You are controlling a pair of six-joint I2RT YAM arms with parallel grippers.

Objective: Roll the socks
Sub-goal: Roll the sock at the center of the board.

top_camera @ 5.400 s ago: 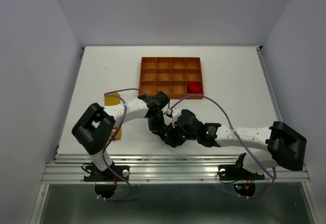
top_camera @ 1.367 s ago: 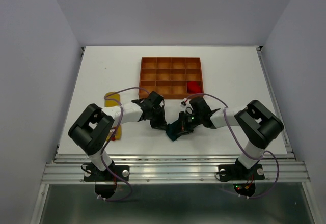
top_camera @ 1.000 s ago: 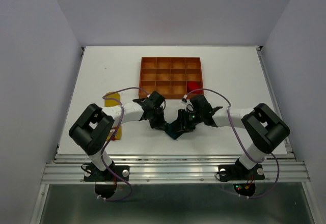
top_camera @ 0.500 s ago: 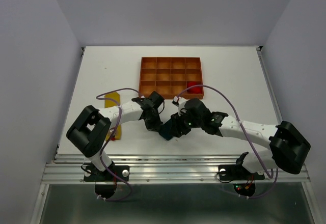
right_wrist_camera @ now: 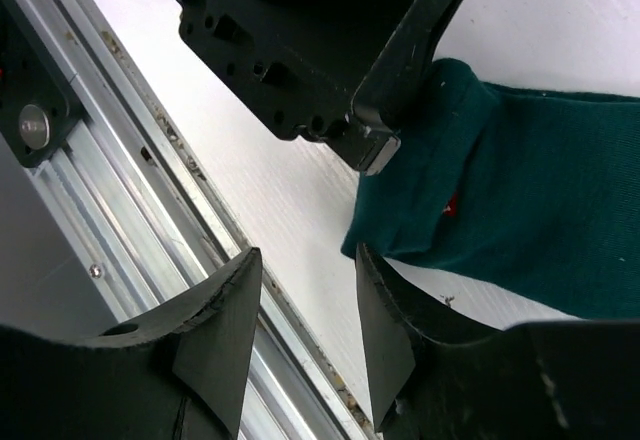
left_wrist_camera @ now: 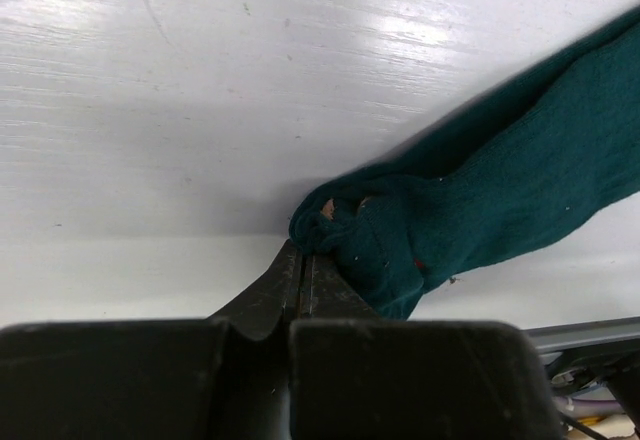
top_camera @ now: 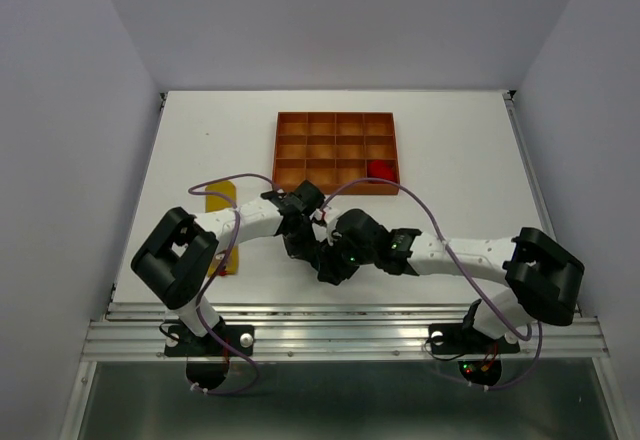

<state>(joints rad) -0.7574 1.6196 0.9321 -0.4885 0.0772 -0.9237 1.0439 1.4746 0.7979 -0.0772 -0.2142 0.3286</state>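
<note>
The dark teal-green sock [left_wrist_camera: 500,180] lies flat on the white table, with its bunched end at my left gripper [left_wrist_camera: 303,256]. The left gripper is shut and pinches that end. In the right wrist view the sock [right_wrist_camera: 540,210] lies under the left gripper's fingertip [right_wrist_camera: 376,150]. My right gripper [right_wrist_camera: 308,253] is open and empty, with one finger beside the sock's near corner. In the top view both grippers [top_camera: 308,248] [top_camera: 332,268] meet and hide most of the sock. The red sock [top_camera: 380,171] sits bundled in the tray. The yellow sock [top_camera: 220,195] lies at the left.
The orange-brown compartmented tray [top_camera: 335,132] stands at the back centre. The aluminium rail [right_wrist_camera: 110,210] along the table's front edge is just below my right gripper. Purple cables [top_camera: 230,182] loop over both arms. A small yellow and red item [top_camera: 228,261] lies by the left arm.
My right gripper has moved left and nearer, close against the left gripper, and now covers the teal sock in the top view. The left gripper has stayed almost in place.
</note>
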